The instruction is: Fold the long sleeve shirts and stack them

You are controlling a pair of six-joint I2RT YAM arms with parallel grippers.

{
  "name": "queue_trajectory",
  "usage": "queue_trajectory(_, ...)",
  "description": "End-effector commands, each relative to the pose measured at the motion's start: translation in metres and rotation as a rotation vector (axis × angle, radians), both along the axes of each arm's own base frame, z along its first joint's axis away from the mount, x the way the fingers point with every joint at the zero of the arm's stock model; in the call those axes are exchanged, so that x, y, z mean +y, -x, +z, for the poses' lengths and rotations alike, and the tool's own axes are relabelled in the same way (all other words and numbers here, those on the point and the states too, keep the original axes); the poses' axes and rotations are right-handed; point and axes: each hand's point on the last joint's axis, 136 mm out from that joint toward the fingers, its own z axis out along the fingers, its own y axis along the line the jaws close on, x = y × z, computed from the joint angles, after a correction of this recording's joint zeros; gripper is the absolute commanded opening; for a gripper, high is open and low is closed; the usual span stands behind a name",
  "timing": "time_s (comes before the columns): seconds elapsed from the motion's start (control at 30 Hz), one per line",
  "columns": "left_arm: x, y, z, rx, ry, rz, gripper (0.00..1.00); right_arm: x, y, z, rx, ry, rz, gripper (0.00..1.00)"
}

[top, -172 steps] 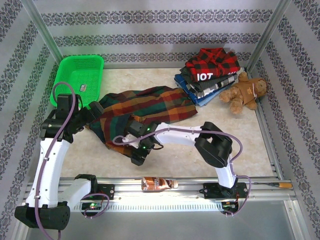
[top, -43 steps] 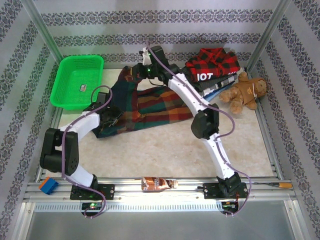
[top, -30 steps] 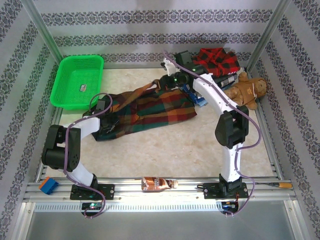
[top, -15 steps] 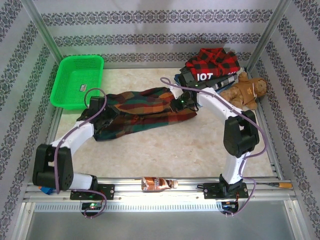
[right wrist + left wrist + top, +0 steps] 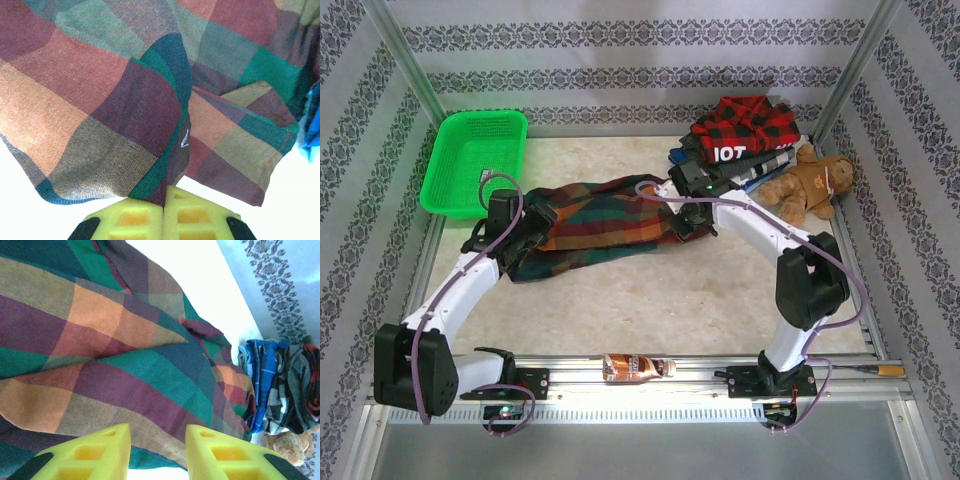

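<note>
- Pinching a ridge of the plaid shirt (image 5: 605, 212), the right jaws are closed tight on the cloth. In the right wrist view the fold runs straight down into the seam between the yellow fingers (image 5: 135, 217).
- That grip sits at the shirt's end nearest the stack of folded shirts (image 5: 740, 145), just left of the stack. An end hold like this, I judge, lets the cloth be pulled taut rather than bunched.
- Left jaws stand parted at the shirt's end farthest from the stack. In the left wrist view the fingers (image 5: 95, 457) frame plaid cloth with nothing plainly between them. Whether their tips touch the cloth I cannot tell from this angle.
- The plaid shirt lies on the bench (image 5: 660, 300) as a long rumpled band stretching leftward from the stack. It is doubled over along its length but not yet a neat fold.
- With one arm at each end, the step in hand looks like stretching the band flat. The left jaws would probably need to close on their end first.
- The stack sits toward the back corner, red-black check on top, so a finished fold has a short trip.
- A teddy bear (image 5: 812, 185) leans just right of the stack and could be nudged during placing.
- The green basket (image 5: 465, 150) sits well left of the stack, beyond the shirt.
</note>
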Motion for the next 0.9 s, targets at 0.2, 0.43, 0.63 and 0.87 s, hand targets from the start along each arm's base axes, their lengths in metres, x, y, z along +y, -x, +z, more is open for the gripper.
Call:
queue_trajectory(0.2, -0.032, -0.038, -0.027, 0.05, 0.001, -0.032, 0.34, -0.021, -0.009, -0.023, -0.101, 0.33, 0.072, 0.07)
queue_trajectory(0.43, -0.033, -0.053, -0.062, 0.139, -0.07, -0.034, 0.31, -0.023, -0.014, -0.034, -0.111, 0.392, 0.079, 0.08)
queue_trajectory(0.63, -0.019, -0.033, -0.106, 0.246, -0.138, -0.005, 0.3, -0.03, -0.012, -0.047, -0.097, 0.441, 0.076, 0.09)
queue_trajectory(0.87, -0.012, -0.008, -0.134, 0.304, -0.181, -0.026, 0.29, -0.044, 0.001, -0.059, -0.041, 0.486, 0.036, 0.23)
